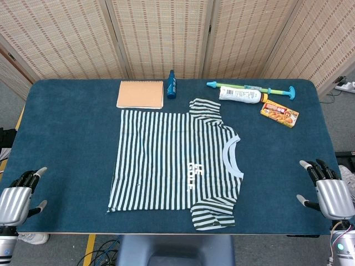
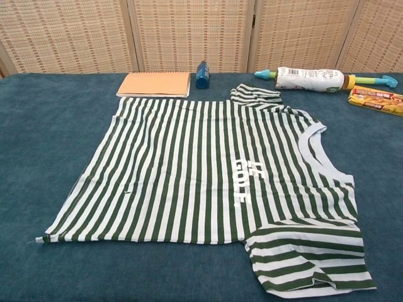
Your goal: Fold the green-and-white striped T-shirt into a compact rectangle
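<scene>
The green-and-white striped T-shirt [image 1: 172, 160] lies spread flat in the middle of the blue table, collar to the right, hem to the left, print facing up; it fills most of the chest view [image 2: 214, 182]. One sleeve points to the far edge, the other to the near edge. My left hand [image 1: 15, 202] hovers at the near left corner of the table, well off the shirt, fingers apart and holding nothing. My right hand [image 1: 330, 194] hangs at the near right corner, also empty with fingers spread. Neither hand shows in the chest view.
Along the far edge lie a tan spiral notebook [image 1: 140, 94], a small blue bottle [image 1: 171, 85], a white bottle [image 1: 240, 94] on a teal-and-yellow water squirter [image 1: 277, 90], and a yellow food box [image 1: 279, 113]. Woven folding screens stand behind the table [image 1: 66, 133].
</scene>
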